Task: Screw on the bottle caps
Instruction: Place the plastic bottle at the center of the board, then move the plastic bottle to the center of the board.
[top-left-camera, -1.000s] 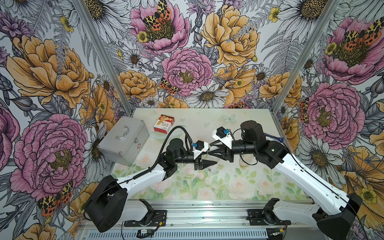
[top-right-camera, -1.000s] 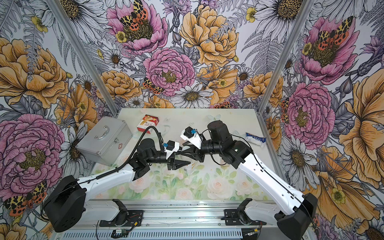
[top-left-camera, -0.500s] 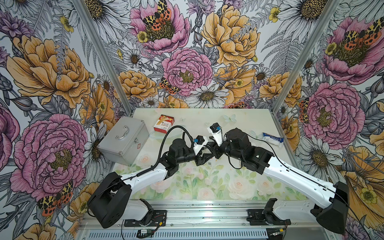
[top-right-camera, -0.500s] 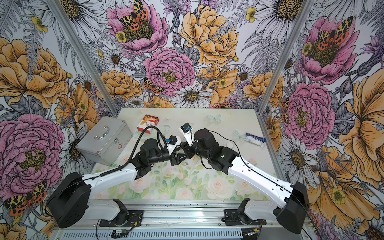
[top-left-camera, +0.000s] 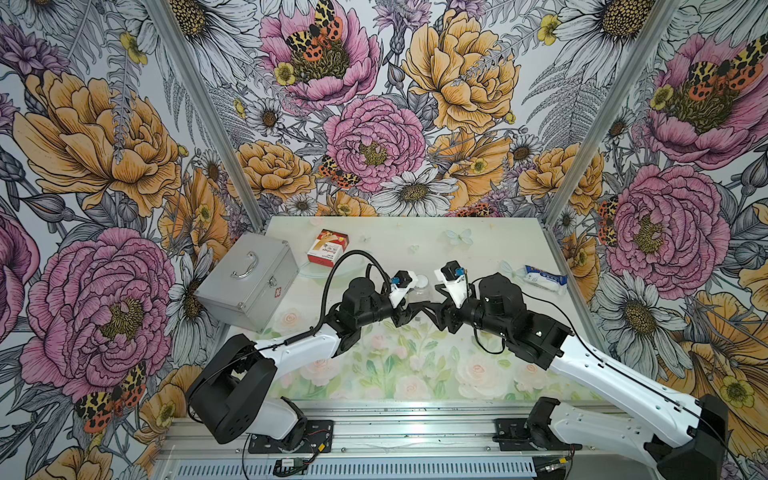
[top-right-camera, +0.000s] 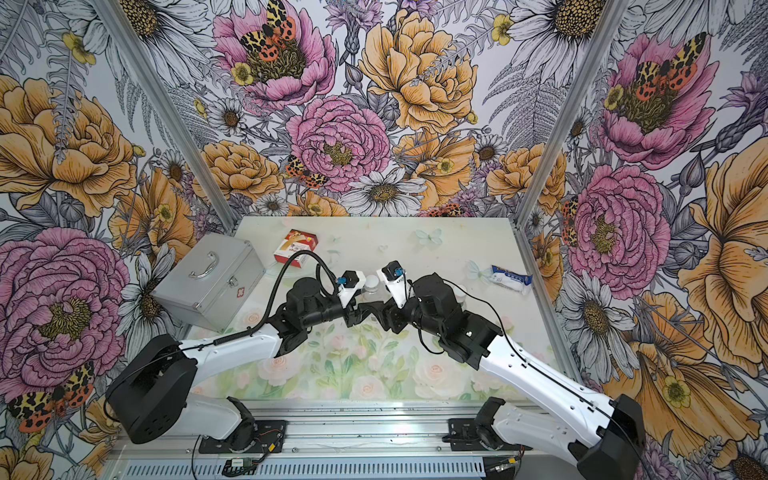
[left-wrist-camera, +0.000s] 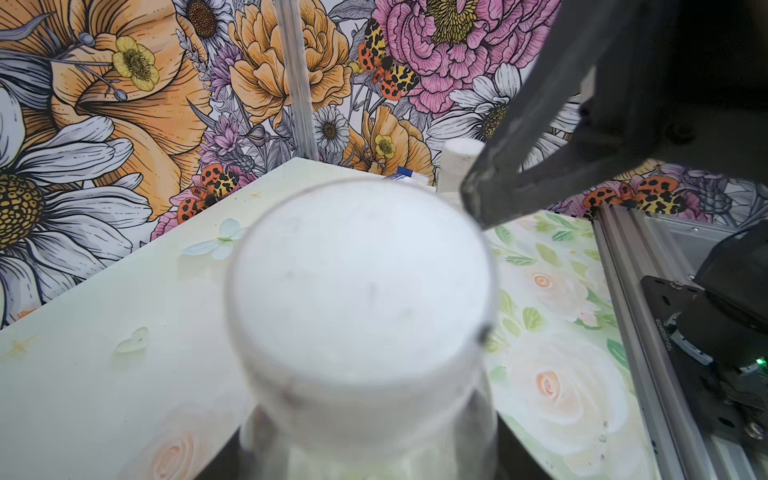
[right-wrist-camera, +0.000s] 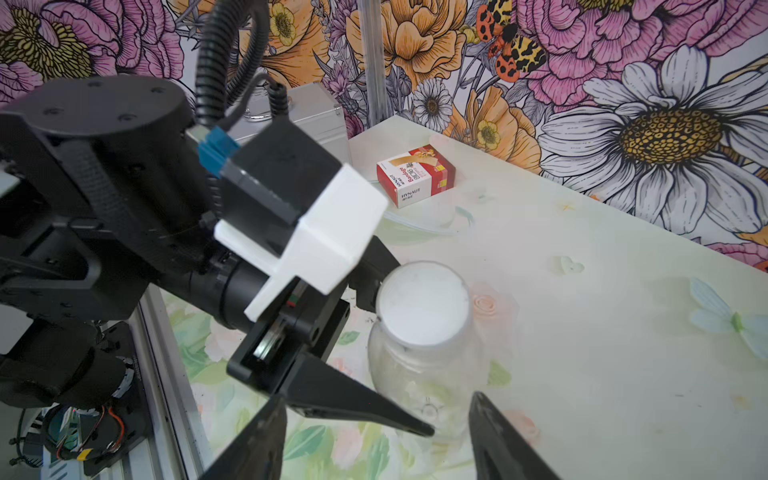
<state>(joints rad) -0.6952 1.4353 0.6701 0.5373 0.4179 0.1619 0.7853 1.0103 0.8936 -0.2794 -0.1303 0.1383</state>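
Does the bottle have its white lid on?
Yes, in the right wrist view the white cap sits on top of the clear bottle.

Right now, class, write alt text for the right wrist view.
A clear bottle with a white cap on top is gripped by the left gripper. The right gripper hangs open before it; a red box lies beyond.
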